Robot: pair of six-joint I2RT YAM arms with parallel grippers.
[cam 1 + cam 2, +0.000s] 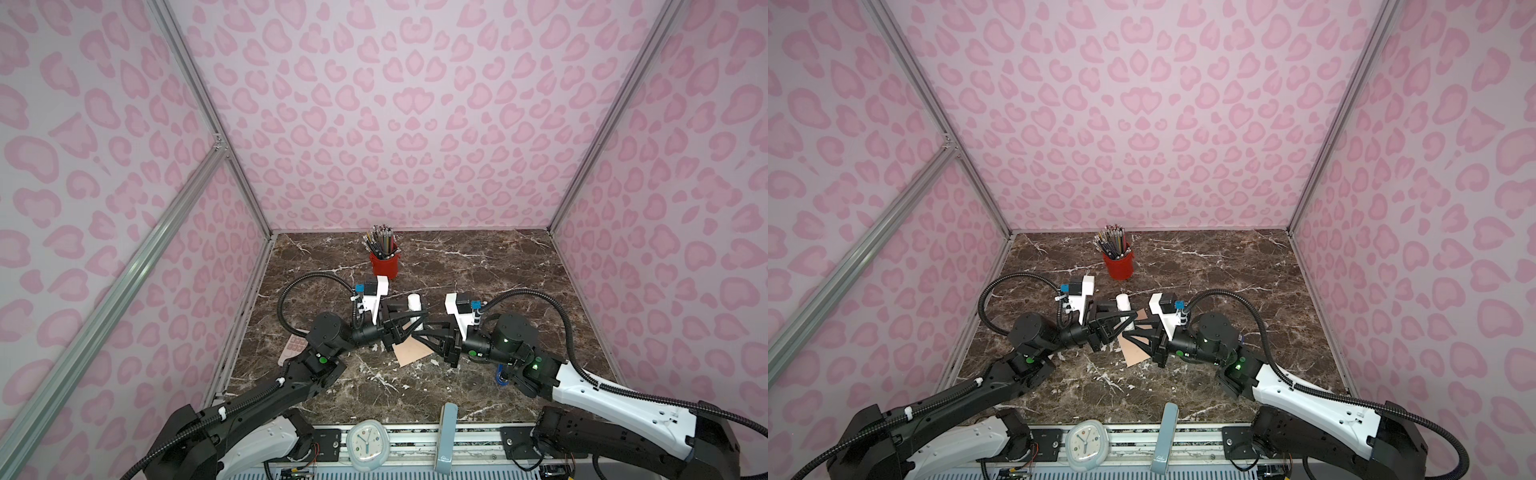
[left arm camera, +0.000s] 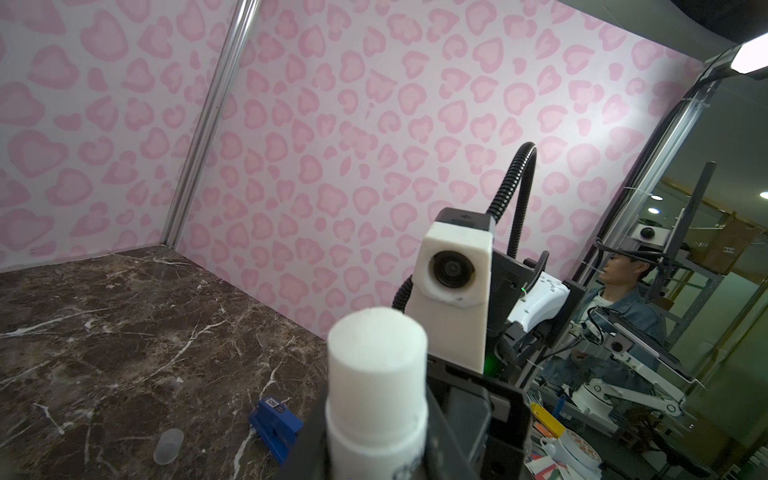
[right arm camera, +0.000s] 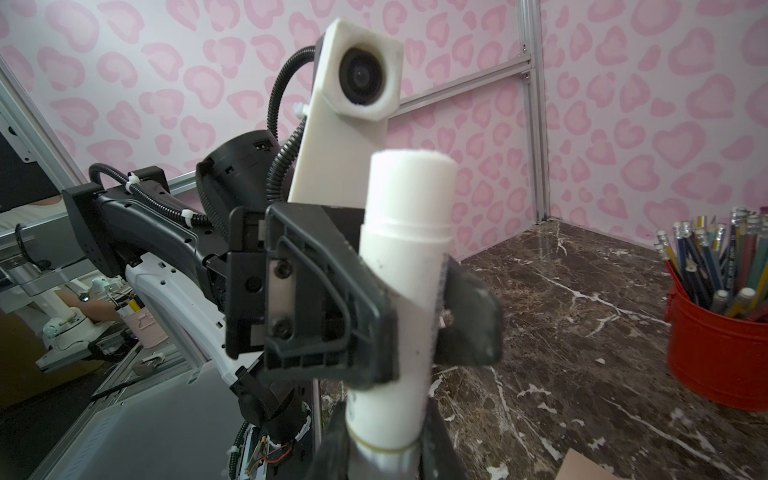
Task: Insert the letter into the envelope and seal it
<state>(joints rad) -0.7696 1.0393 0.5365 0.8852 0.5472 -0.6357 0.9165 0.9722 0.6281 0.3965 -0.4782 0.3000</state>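
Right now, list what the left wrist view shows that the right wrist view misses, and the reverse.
Only the left wrist view: a clear cap and a small blue object on the table, plus the right arm's wrist camera. Only the right wrist view: the red pencil bucket, an envelope corner, and the left gripper clamped on the glue stick. Both: the glue stick's white tip, the table and the pink wall.

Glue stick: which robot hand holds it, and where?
The left gripper clamps the white glue stick around its middle. The right gripper has fingers flanking its lower end; whether they grip cannot be told.
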